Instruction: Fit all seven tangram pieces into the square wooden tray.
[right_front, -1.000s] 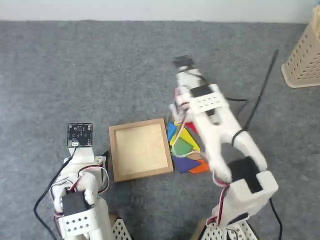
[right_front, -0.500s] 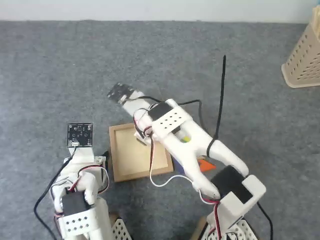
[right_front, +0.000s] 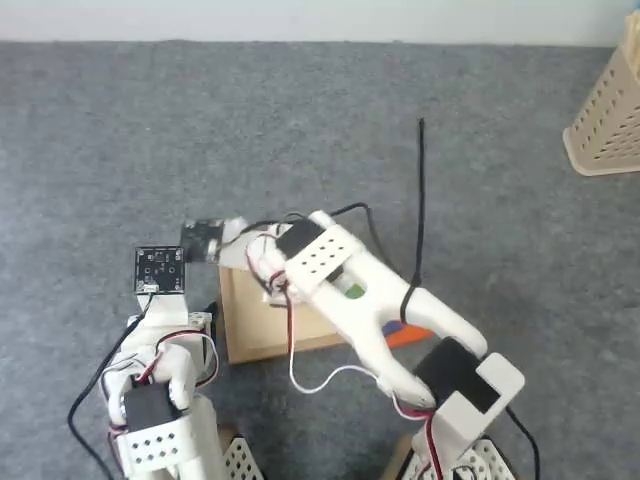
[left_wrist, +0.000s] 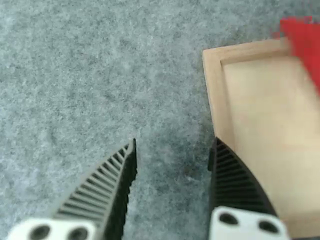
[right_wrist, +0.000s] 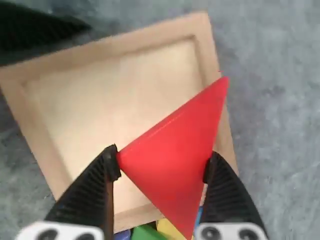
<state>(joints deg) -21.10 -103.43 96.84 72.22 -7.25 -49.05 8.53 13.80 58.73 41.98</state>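
Observation:
The square wooden tray (right_wrist: 115, 42) lies on grey carpet, its floor bare. My right gripper (right_wrist: 160, 160) is shut on a red triangle (right_wrist: 175, 145) and holds it above the tray, over the corner nearest the other pieces. In the high view the right arm (right_front: 320, 260) stretches across the tray (right_front: 245, 325) and hides most of it. An orange piece (right_front: 405, 335) peeks out beside that arm. Green, yellow and blue pieces (right_wrist: 145, 232) lie just outside the tray. My left gripper (left_wrist: 172, 160) is open over the carpet beside the tray rim (left_wrist: 212, 85), with the red triangle (left_wrist: 305, 40) beyond.
A beige slatted basket (right_front: 610, 110) stands at the far right edge. A black cable (right_front: 420, 200) rises behind the right arm. The left arm (right_front: 160, 380) sits at the near left. Open carpet stretches across the far half.
The right arm has swung left from the pile of pieces to above the tray, carrying the red triangle. The left arm has kept still.

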